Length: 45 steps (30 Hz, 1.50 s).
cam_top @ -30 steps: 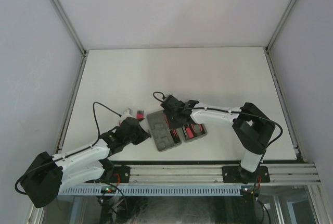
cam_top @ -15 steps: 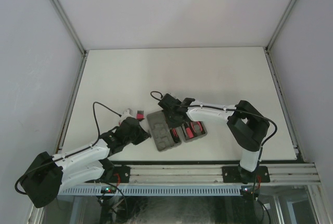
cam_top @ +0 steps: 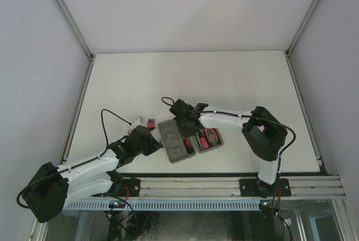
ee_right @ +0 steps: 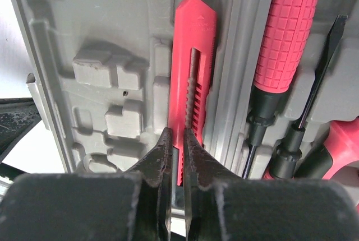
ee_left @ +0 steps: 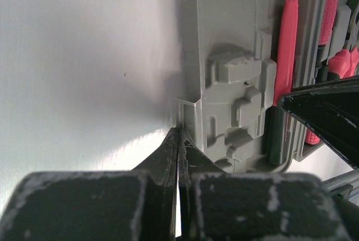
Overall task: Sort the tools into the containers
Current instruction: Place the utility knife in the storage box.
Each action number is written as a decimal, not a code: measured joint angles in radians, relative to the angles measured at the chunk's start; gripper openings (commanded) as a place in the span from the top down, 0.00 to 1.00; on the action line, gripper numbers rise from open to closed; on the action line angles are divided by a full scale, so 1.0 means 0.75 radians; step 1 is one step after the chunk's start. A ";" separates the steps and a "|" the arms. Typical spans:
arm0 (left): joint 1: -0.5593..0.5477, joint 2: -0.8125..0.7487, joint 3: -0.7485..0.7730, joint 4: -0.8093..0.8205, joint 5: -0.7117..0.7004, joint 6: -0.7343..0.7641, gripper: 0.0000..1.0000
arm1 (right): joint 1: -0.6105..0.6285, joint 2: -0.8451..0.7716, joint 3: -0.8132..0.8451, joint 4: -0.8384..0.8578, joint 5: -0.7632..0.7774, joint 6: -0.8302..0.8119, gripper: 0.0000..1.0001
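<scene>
Right arm's elbow has swung inward over the last second, the right gripper (ee_right: 178, 154) staying over the grey case (cam_top: 175, 150); the left arm has not shifted.

Right pincer: narrow, fingers all but together, only a sliver of gap; tips sit over the middle of the red flat cutter (ee_right: 193, 67), which lies in its slot beside the hinge; whether they pinch it or only press it down cannot be told.

Left gripper (ee_left: 178, 140): fully closed, empty; tip touches the case's outer edge by the latch tab, apparently bracing it.

Right half of the case holds the red-handled screwdriver (ee_right: 286, 33), the thin screwdriver (ee_right: 322, 67) and the pliers (ee_right: 343, 146); the comb-like piece (cam_top: 150, 122) lies on the table, near the case's far left corner.

Step in hand, as judged: seating the cutter. Next move calls for lifting the right gripper clear without dragging the cutter out, then fetching the comb-like piece; the left should keep steadying the case.
</scene>
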 measured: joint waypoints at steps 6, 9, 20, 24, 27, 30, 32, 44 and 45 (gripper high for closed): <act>0.000 0.042 0.025 0.001 0.010 0.026 1.00 | 0.002 0.018 -0.038 0.043 -0.016 0.006 1.00; 0.000 0.049 0.031 -0.002 0.012 0.036 1.00 | 0.004 0.034 -0.048 0.054 -0.015 0.006 1.00; 0.001 0.070 0.060 -0.034 0.014 0.060 1.00 | 0.028 -0.054 -0.126 0.140 0.030 0.008 0.80; 0.001 0.135 0.121 -0.072 0.033 0.121 1.00 | 0.052 -0.099 -0.147 0.143 0.045 0.001 0.67; 0.001 0.213 0.184 -0.091 0.043 0.186 1.00 | 0.084 -0.170 -0.164 0.060 0.041 -0.015 0.61; 0.001 0.270 0.233 -0.114 0.050 0.239 1.00 | 0.108 -0.272 -0.168 0.016 0.057 -0.020 0.58; 0.001 0.292 0.257 -0.125 0.050 0.270 1.00 | 0.130 -0.378 -0.180 0.014 0.087 -0.017 0.57; 0.001 0.338 0.370 -0.226 0.069 0.364 0.91 | 0.172 -0.888 -0.617 0.091 0.310 0.141 0.54; 0.001 0.342 0.387 -0.231 0.062 0.373 0.91 | 0.170 -0.909 -0.645 0.090 0.314 0.153 0.54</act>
